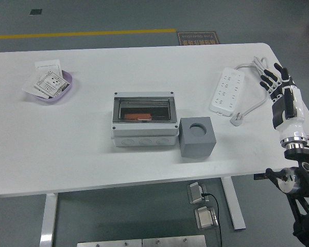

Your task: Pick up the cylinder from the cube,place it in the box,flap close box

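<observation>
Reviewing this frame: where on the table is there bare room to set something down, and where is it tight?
Bare: the wide stretch between the purple dish and the grey box, the whole near strip along the table edge, and the far strip behind the box. Crowded: the grey cube sits tight against the box's right side, and the power strip, its cable and the right hand fill the right end.

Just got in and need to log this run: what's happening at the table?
Nothing is being handled right now. The robot's right hand hangs open over the table's right edge, beside the power strip. The grey box sits mid-table with its clear flap down and something orange inside. The grey cube next to it has an empty round hole on top. The left arm is out of view.
</observation>
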